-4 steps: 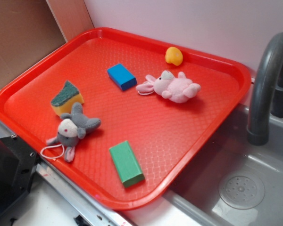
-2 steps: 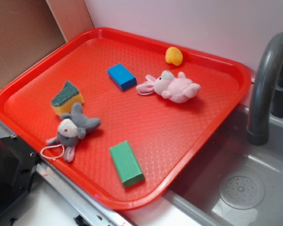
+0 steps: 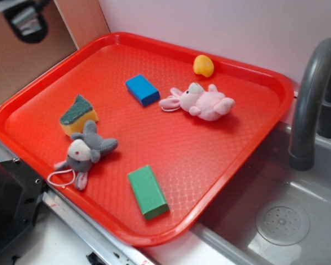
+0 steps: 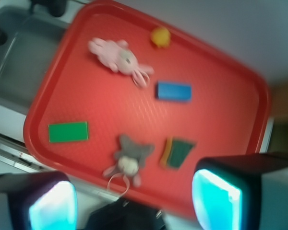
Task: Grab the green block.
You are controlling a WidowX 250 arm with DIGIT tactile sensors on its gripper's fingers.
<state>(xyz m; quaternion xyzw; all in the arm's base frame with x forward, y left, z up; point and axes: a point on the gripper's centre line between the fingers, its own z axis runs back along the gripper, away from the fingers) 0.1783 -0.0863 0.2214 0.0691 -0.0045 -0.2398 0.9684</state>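
Jaws wide, gripper (image 4: 134,201) high above the tray's (image 3: 254,146) far-left corner. Grey mouse (image 3: 85,152) left of green block (image 3: 148,191) near front rim: risk of snagging plush or clipping rim.

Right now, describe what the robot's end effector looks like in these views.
In the wrist view the end effector shows as two blurred dark, blocky fingers, each with a glowing cyan-white inner pad. In the exterior view only a dark, rounded piece with a pale patch shows at the top-left corner. No cables or markings can be made out.
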